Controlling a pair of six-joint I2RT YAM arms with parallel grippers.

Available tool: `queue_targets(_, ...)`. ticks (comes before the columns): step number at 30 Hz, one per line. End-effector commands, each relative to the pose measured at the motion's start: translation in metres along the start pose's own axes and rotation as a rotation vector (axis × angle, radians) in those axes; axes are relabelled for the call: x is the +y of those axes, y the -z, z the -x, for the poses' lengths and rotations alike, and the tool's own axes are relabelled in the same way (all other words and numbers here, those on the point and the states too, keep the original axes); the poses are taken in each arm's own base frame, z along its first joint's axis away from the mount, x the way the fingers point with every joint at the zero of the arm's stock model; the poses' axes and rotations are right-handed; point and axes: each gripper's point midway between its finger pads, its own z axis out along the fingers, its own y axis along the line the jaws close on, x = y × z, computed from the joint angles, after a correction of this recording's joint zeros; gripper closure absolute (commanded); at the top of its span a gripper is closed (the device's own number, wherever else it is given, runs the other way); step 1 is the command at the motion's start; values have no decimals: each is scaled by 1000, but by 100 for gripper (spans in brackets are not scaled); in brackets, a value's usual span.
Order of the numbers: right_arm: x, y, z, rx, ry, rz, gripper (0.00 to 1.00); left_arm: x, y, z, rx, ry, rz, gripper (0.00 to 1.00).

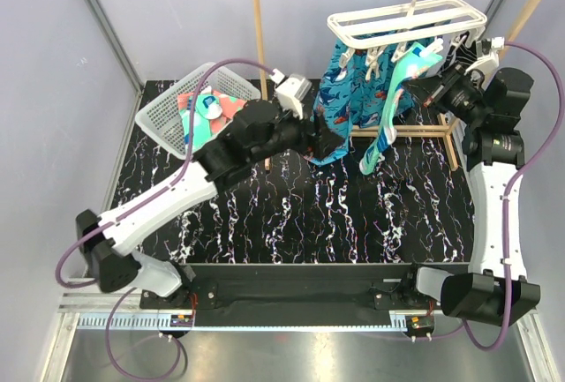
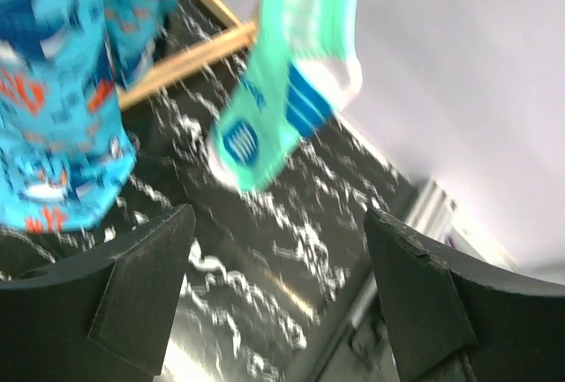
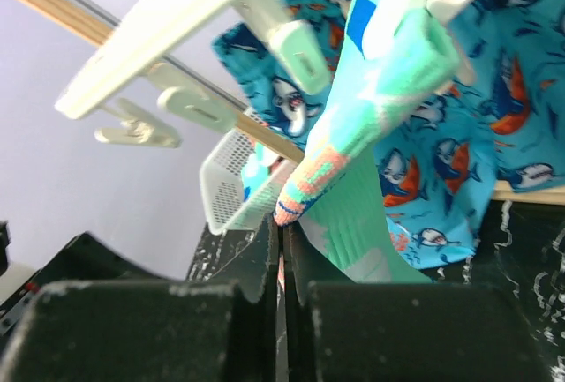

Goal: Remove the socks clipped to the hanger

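Note:
The white slatted hanger (image 1: 406, 22) hangs from the wooden rack's rail. A long teal-green sock (image 1: 388, 108) with white and blue marks dangles from its clips, and it also shows in the left wrist view (image 2: 282, 108). The same sock has a coral-pink patterned patch. My right gripper (image 3: 281, 232) is shut on the sock's upper edge, just below the hanger (image 3: 177, 20). In the top view the right gripper (image 1: 417, 91) sits at the hanger's right side. My left gripper (image 1: 340, 146) is open and empty, low beside the long sock, also seen in its own view (image 2: 278, 258).
A blue shark-print cloth (image 1: 349, 91) hangs on the tall wooden rack (image 1: 258, 29) behind the sock. A white mesh basket (image 1: 168, 122) at the back left holds loose socks (image 1: 207, 104). The rack's lower wooden bar (image 1: 415, 131) runs behind the hanging sock. Empty clips (image 3: 190, 104) dangle from the hanger.

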Motion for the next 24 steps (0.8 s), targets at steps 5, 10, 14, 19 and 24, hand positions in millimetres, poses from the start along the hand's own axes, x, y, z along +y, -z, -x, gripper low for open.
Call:
queue_targets(5,50,13,19,-45,30,123,100,-34,-49,50,-170,-109,10,17)
queue_targets(10,55,16,18,-57,-16,138,100,-30,-87,38,-165,-157,51,16)
queue_targets(14,58,18,18,-74,-49,154,100,-40,-106,45,-194,-153,41,15)
queue_targets(19,62,21,15,-81,-74,170,100,-33,-132,45,-209,-156,108,15)
queue_targets(24,62,22,13,-81,-94,172,100,-37,-147,46,-235,-142,89,15)
